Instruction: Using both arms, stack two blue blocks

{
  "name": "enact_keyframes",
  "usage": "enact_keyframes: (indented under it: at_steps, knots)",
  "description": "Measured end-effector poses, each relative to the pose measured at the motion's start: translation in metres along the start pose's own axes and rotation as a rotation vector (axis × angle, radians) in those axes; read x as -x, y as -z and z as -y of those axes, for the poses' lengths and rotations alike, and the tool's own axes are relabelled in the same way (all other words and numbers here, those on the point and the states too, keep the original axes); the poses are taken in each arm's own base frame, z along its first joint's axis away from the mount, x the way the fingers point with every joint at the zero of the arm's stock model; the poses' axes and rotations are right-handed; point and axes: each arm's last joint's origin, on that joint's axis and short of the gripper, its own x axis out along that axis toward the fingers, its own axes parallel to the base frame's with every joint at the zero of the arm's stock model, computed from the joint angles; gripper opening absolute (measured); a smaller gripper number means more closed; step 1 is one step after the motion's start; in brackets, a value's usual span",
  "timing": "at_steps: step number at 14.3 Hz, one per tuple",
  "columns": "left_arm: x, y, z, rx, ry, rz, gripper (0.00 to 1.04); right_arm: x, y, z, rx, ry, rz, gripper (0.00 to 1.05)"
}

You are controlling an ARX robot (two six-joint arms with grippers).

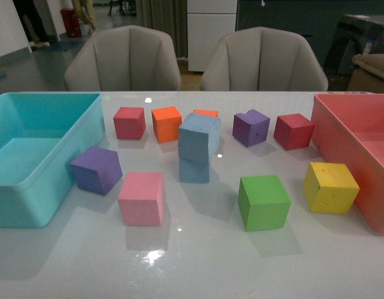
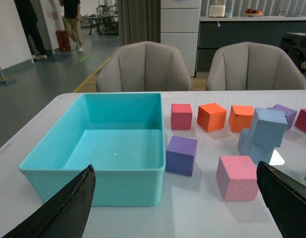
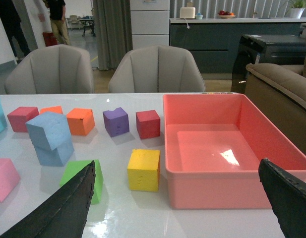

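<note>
1. Ahead of both grippers, mid-table, the upper blue block [image 1: 200,135] is sitting on the lower blue block [image 1: 194,169], twisted and overhanging it, touching no gripper.
2. From the left gripper [image 2: 177,208], the stack is lying forward and off to its right, past the pink cube [image 2: 236,177]; its fingers [image 2: 63,208] are spreading wide at the frame's edges and pinching nothing.
3. Directly ahead of that gripper the teal bin [image 2: 93,186] is standing, with a purple cube [image 2: 181,155] just beside its right wall.
4. From the right gripper [image 3: 182,208], the stack is lying forward and to its left, beyond the green cube [image 3: 83,178]; its fingers [image 3: 284,198] are likewise spreading apart and holding nothing.
5. Just ahead of the right gripper the yellow cube [image 3: 144,169] is resting beside the red bin [image 3: 217,196].
6. Behind the stack, red [image 1: 129,123] and orange [image 1: 167,123] cubes are lining up on the table [image 1: 198,261].
</note>
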Motion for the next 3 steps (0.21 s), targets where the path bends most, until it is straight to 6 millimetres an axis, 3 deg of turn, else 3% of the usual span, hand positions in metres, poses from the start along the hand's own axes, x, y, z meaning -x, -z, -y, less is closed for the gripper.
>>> enact_keyframes:
  at_steps: [3]
  knots:
    - [0.0,0.0,0.0,0.0,0.0,0.0,0.98,0.0,0.0,0.0,0.0,0.0,0.0,0.98]
